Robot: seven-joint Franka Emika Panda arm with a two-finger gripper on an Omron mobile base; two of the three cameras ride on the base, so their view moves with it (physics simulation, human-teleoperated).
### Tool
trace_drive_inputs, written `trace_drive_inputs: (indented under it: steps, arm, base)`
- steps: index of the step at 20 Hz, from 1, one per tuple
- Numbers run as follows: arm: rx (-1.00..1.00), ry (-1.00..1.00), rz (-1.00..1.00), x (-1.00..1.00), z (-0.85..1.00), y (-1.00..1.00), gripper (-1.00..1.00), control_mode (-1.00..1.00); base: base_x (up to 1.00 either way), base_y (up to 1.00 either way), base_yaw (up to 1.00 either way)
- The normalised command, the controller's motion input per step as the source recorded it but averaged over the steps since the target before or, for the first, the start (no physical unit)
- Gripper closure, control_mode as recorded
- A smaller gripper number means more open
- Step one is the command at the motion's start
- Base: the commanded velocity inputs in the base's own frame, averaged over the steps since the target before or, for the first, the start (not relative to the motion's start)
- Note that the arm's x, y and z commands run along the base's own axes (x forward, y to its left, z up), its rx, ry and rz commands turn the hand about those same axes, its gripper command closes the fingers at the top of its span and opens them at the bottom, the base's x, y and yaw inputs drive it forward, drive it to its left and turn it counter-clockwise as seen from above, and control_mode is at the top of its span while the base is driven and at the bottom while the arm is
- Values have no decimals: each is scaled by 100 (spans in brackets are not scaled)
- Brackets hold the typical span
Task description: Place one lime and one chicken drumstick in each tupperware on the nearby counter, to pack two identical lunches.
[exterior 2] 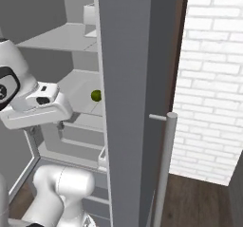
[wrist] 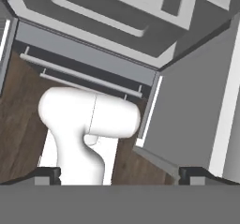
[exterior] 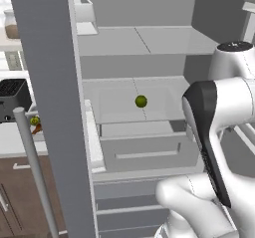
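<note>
Robot parked in front of an open fridge (exterior: 149, 58). Both fridge doors are swung out: the left door (exterior: 50, 107) fills the left side of the left base view, the right door (exterior 2: 128, 102) stands edge-on in the right base view, each with a long pale bar handle (exterior 2: 163, 169).

Gripper (wrist: 117, 174): jaws spread wide, nothing between them. The two dark fingertips (wrist: 47, 175) sit far apart at the bottom of the hand view. The hand points down, looking at the dark wood floor (wrist: 18, 124), the drawer front (wrist: 89, 54) at the foot of the fridge and the lower edge of the right door.

Lime (exterior: 141, 101): one small green lime lies alone on the middle glass shelf (exterior: 124, 112) inside the fridge, above and beyond the gripper, well apart from it. Same lime seen in the right base view (exterior 2: 96, 95), just past the white hand.

A second small green item (exterior: 35, 121) with something orange beside it sits on the table (exterior: 15, 137) far off to the gripper's left, past the left door, next to a black toaster (exterior: 12, 97); too small to tell what it is.

Right of the fridge: white brick wall (exterior 2: 213, 79)
</note>
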Motion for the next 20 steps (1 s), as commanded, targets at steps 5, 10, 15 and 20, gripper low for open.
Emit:
trace_drive_inputs:
  steps: [5,10,15,20]
  arm:
    - [12,-55,20,78,0,85,-100,-100]
    - [14,-38,17,100,0,43,-100,-100]
    - [9,-3,-4,100,-2,7,-100,-100]
    - [7,5,-23,100,0,-3,-100,-100]
  base:
    - [0,0,0]
    - [0,0,0]
    - [0,0,0]
    - [0,0,0]
